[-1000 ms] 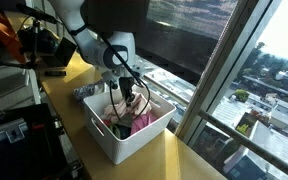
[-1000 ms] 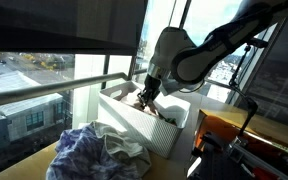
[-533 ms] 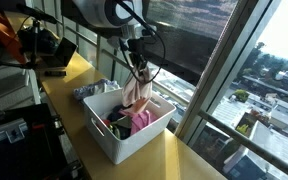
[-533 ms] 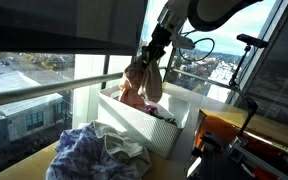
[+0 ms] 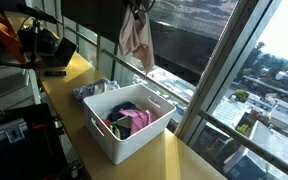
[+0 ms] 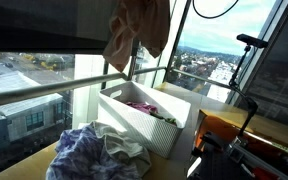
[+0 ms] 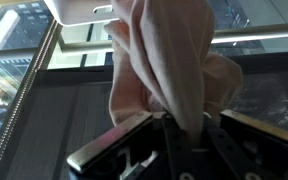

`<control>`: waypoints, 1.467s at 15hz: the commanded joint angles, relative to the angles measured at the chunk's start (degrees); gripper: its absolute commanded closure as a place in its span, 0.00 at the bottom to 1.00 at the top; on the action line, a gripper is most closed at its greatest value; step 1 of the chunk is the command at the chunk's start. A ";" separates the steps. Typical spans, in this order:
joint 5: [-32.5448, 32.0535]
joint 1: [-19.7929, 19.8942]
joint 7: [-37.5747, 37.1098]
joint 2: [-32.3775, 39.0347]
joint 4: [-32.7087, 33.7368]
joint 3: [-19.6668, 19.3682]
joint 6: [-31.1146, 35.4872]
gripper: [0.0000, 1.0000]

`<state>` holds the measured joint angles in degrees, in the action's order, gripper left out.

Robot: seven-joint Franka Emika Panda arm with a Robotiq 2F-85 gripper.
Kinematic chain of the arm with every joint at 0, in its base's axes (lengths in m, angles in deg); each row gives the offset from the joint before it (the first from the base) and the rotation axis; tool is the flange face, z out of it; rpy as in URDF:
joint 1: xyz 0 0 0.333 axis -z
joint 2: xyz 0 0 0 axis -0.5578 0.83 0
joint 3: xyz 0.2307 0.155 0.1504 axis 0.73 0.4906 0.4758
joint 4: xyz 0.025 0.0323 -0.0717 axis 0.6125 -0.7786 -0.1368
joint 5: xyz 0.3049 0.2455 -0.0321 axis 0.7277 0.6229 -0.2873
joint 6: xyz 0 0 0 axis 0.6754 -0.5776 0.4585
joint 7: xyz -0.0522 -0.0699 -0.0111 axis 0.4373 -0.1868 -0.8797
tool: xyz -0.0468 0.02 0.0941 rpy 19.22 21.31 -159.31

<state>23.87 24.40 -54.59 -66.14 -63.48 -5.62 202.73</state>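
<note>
gripper (image 7: 189,138): in the wrist view we see its fingers closed narrow, pinching the pink cloth (image 7: 174,65).
pink cloth: it hangs in the air from the gripper, high above the white basket (image 5: 119,150), in both exterior views.
white basket: we see other clothes (image 5: 129,118) inside, pink and dark.
blue and white cloth pile (image 6: 89,150): it lies just beside the white basket.
</note>
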 commanded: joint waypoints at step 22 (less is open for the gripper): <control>-8.74 -4.79 -5.71 12.50 -12.63 10.70 3.04 0.98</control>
<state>16.16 21.43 -59.37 -55.44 -78.56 6.94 205.81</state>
